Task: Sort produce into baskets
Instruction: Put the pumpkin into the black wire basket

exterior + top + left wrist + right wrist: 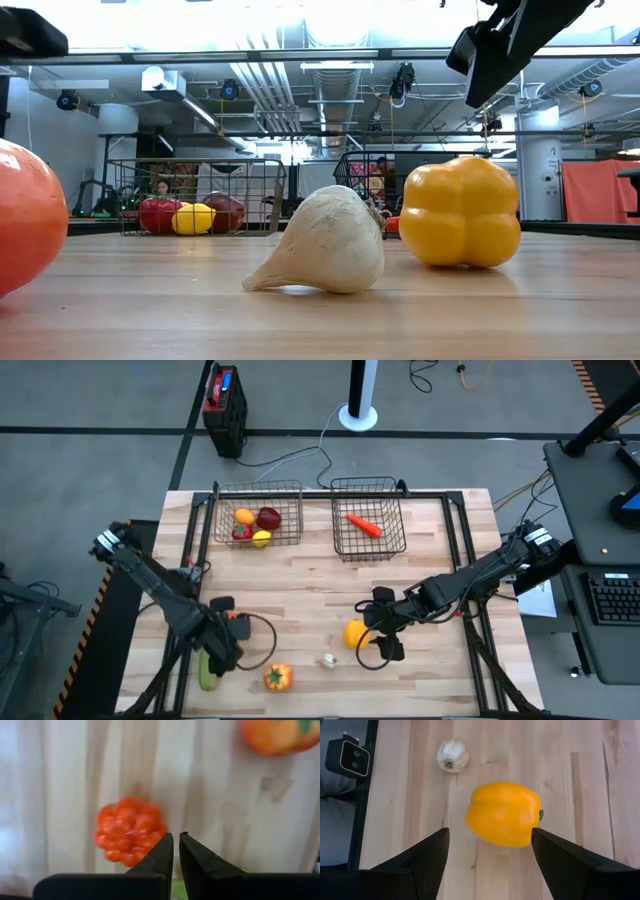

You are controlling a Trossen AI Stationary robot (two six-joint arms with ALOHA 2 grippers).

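Observation:
My left gripper (230,638) (176,840) is shut and empty above the table's near left. A small red bumpy piece (129,831) (238,616) lies on the wood just beside its fingertips. The green cucumber (207,670) lies under the left arm. My right gripper (381,625) (490,832) is open, with its fingers on either side of the yellow pepper (504,813) (460,212) and above it. The pepper lies on its side on the table. The left basket (258,515) holds several fruits. The right basket (368,520) holds a carrot (363,524).
A white garlic (328,660) (325,240) lies near the yellow pepper toward the near edge. An orange pepper (278,677) (280,735) lies at the near edge. Both baskets stand at the far edge. Bare wood lies between the arms.

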